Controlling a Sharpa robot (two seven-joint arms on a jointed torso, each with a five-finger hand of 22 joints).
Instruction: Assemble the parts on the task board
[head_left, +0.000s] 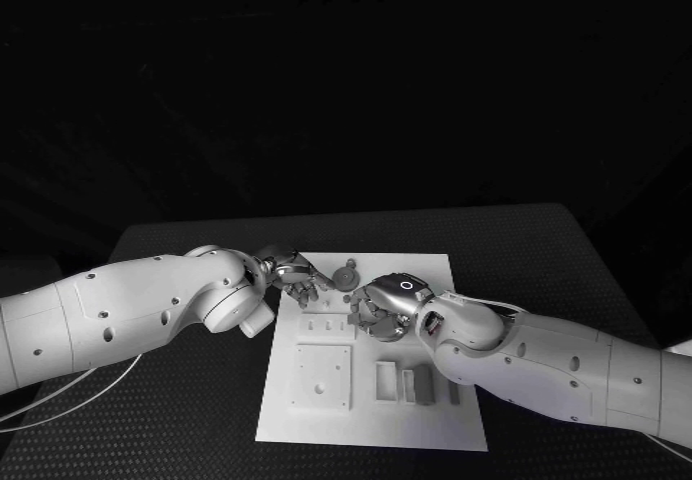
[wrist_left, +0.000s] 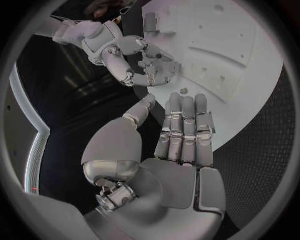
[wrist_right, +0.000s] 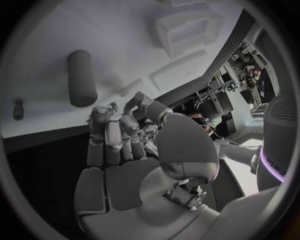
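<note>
L hand fingers partly bent, released – R hand grip unclear, over task board; cylinder part nearby.

Matt white task board, textured table

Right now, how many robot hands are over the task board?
2. The left hand is at the task board's far left edge; the right hand is nearer its middle. No others visible.

One task board; two hands.
</note>
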